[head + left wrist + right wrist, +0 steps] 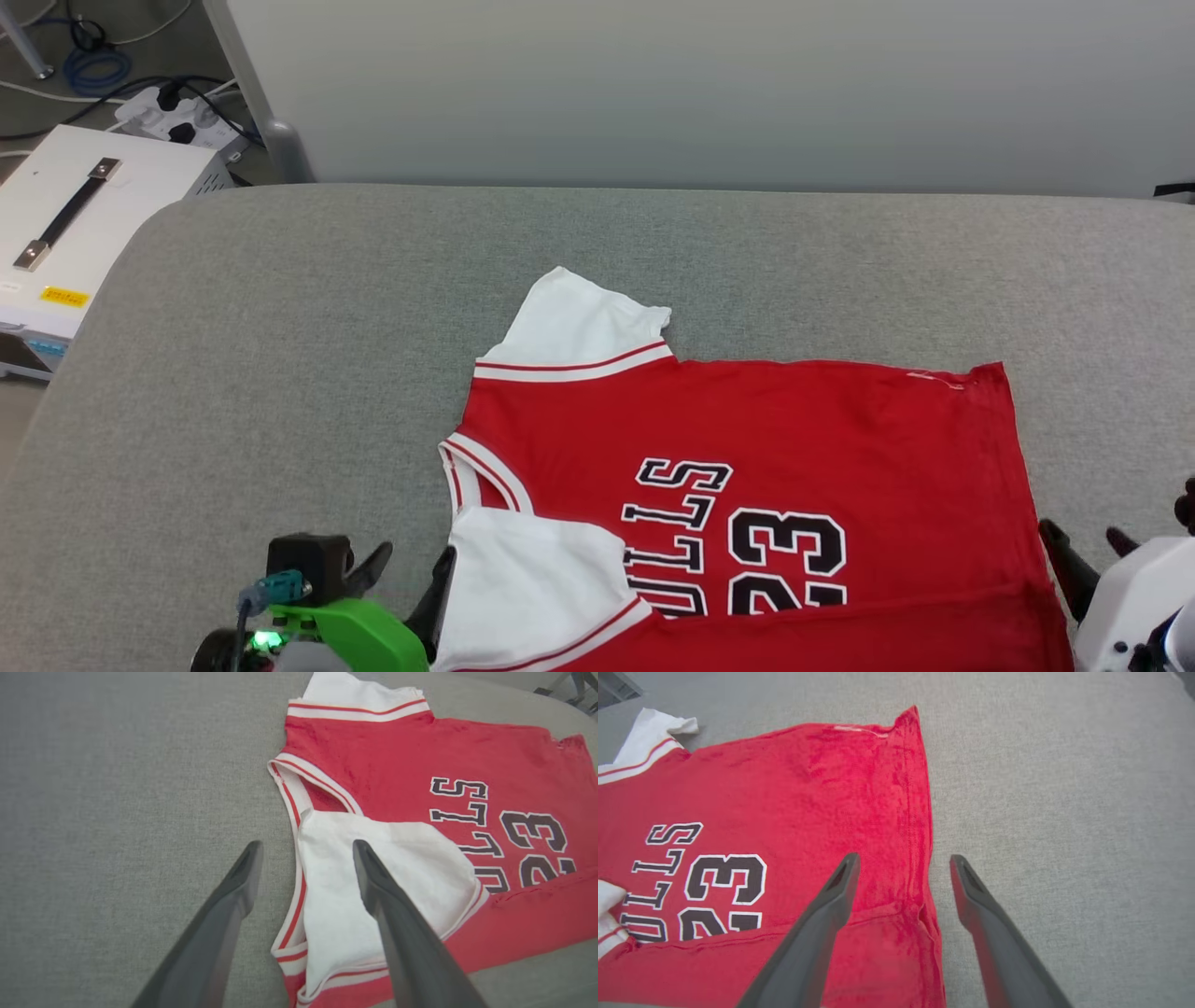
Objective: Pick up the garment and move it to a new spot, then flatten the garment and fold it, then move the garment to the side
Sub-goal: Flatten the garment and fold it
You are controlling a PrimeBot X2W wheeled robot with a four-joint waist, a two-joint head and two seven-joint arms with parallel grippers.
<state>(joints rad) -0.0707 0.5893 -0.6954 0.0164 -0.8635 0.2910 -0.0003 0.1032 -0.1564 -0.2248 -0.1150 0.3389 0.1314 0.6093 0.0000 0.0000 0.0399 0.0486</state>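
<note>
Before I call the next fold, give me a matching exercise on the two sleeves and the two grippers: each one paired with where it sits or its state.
Column one:
1. near sleeve
2. far sleeve
3. left gripper
4. right gripper

Column two:
A. jaws open across the red hem and the grey surface
B. folded in over the lettering
C. spread outward on the surface
D. jaws open across white cloth and the surface

Pairs: 1-B, 2-C, 3-D, 4-A

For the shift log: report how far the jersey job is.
Done: the garment lies on the grey surface, its near edge and near sleeve folded over the lettering. In hand: nothing; left gripper and right gripper stand open at the near corners. Left: far sleeve, further folds, moving aside.
</note>
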